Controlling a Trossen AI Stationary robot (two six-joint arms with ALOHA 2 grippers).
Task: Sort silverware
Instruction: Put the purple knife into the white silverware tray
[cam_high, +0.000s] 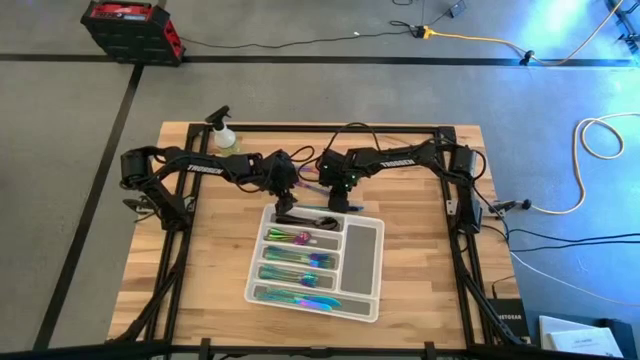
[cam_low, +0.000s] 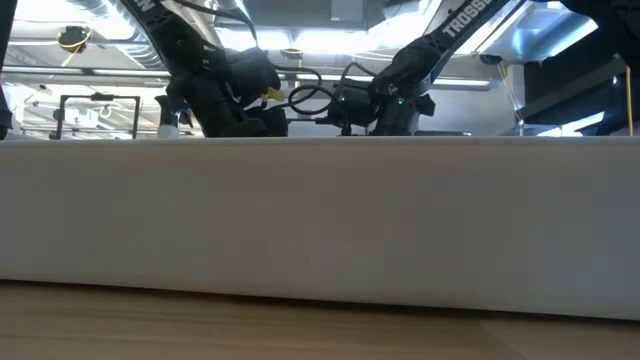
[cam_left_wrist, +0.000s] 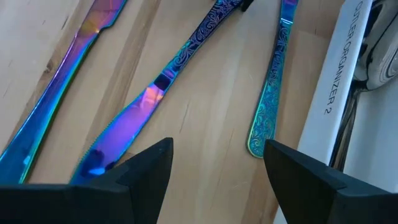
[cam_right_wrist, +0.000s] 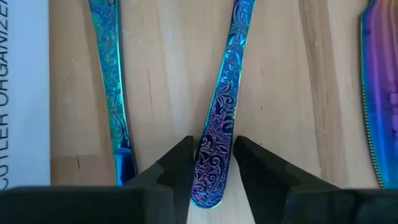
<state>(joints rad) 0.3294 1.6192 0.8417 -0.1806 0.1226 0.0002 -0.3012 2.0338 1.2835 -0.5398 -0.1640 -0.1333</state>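
Right gripper (cam_right_wrist: 211, 171) down at the table, fingers narrowed to either side of an iridescent knife handle (cam_right_wrist: 221, 118), closing or just touching; not lifted yet. A second handle (cam_right_wrist: 112, 81) lies just beside it, next to the white tray (cam_right_wrist: 22, 93). Step in hand: the grasp of one loose piece behind the tray. Next move likely calls for a firm pinch, a straight lift, then a carry to the matching compartment. Left gripper (cam_left_wrist: 214, 168) hovers nearby, fingers spread wide and empty, over the knife blade (cam_left_wrist: 124, 130). Sorted silverware (cam_high: 300, 265) lies in the left tray compartments.
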